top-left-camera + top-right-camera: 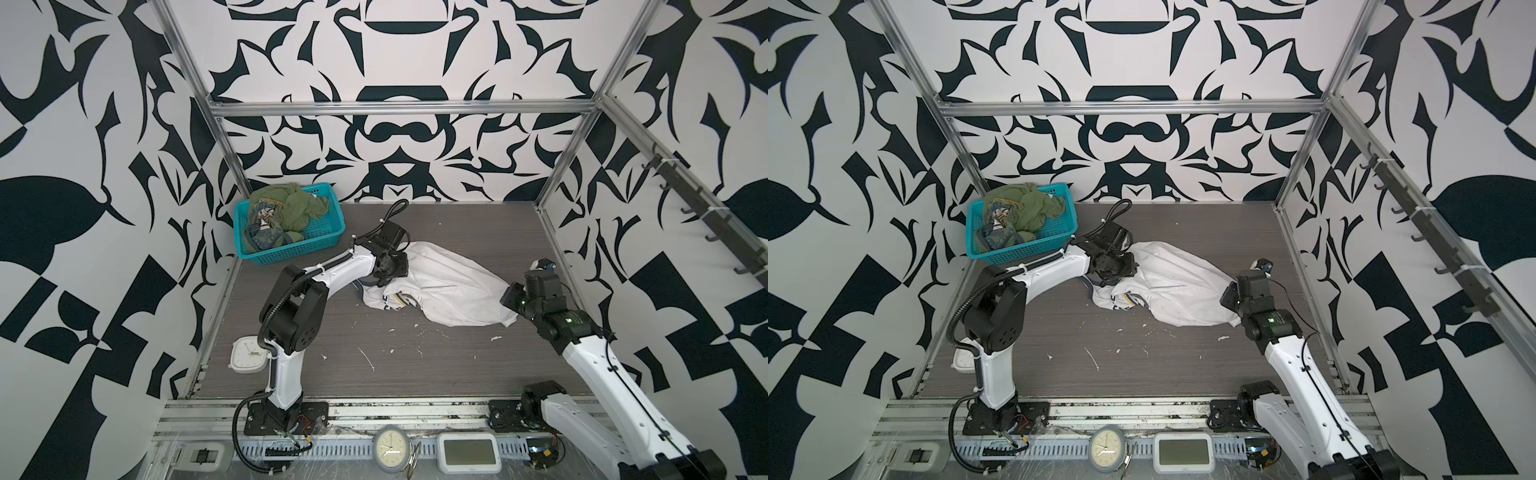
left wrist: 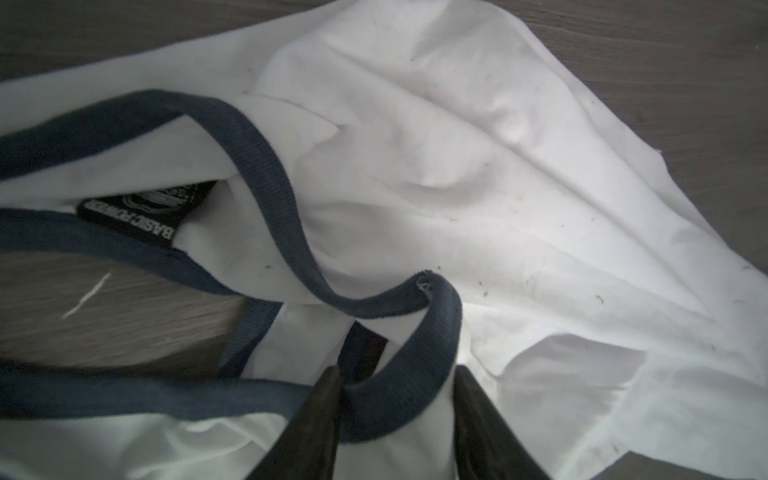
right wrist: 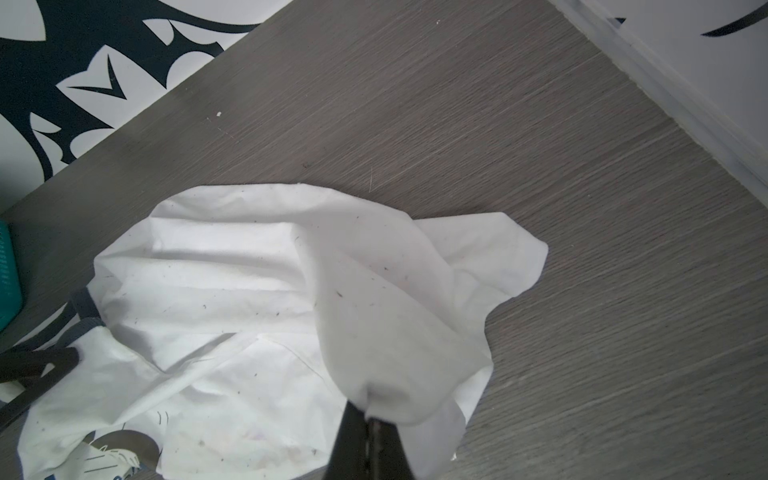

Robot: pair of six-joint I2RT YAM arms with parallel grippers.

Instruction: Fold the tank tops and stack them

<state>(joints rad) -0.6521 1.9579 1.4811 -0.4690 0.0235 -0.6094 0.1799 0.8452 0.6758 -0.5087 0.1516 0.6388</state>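
Note:
The white tank top lies crumpled on the grey table between my two arms. Its navy trim loops past a black label. My left gripper is down on the neck end. Its jaws stand apart, with the trim and white cloth between them. My right gripper is shut on a fold at the opposite end of the white tank top, holding it well above the table. The olive green tank top sits bunched in the basket.
The teal mesh basket stands at the back left corner. A white square clock lies by the left arm's base. A round clock and a small display sit at the front rail. White scraps dot the table.

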